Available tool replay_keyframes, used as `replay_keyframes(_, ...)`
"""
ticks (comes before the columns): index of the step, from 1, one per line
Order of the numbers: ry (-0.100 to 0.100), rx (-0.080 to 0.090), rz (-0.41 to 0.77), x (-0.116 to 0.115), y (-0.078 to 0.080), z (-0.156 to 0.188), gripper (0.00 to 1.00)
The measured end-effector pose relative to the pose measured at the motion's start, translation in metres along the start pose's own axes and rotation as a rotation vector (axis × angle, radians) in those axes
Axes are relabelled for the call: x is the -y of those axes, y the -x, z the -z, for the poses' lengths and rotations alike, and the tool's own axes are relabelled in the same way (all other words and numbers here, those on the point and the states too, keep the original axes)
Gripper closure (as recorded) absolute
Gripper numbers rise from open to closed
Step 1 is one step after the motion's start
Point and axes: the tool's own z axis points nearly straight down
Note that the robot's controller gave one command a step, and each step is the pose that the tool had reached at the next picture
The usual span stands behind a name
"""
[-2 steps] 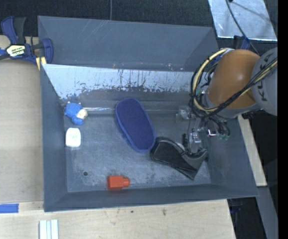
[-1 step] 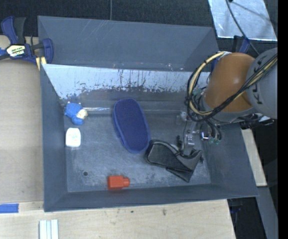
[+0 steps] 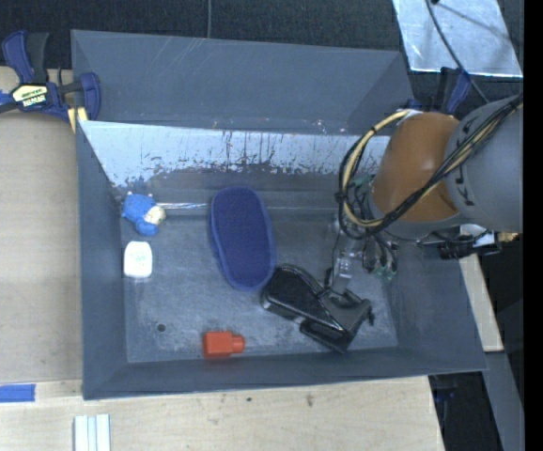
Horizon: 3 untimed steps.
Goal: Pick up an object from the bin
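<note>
My gripper [image 3: 339,287] is low at the right of the bin floor, its fingers down over the right end of a black, flat, elongated thing [image 3: 311,306] that lies slantwise near the front right. A fingertip looks to touch that thing's top. A blue oval brush-like thing [image 3: 241,236] lies just left of it, in the middle of the bin.
An orange-red small block [image 3: 223,344] lies near the front wall. A white small block [image 3: 138,259] and a blue-and-white small toy [image 3: 143,212] lie at the left. The arm with its orange cover and cables reaches in over the right rim.
</note>
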Motion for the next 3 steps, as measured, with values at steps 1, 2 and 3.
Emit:
replay_keyframes(1, 0.005, 0.003, -0.023, -0.073, -0.065, 0.001, 0.0)
replay_keyframes(2, 0.003, -0.012, -0.024, -0.072, -0.068, -0.001, 1.0)
replay_keyframes(3, 0.004, -0.009, -0.02, -0.072, -0.068, 0.019, 1.0)
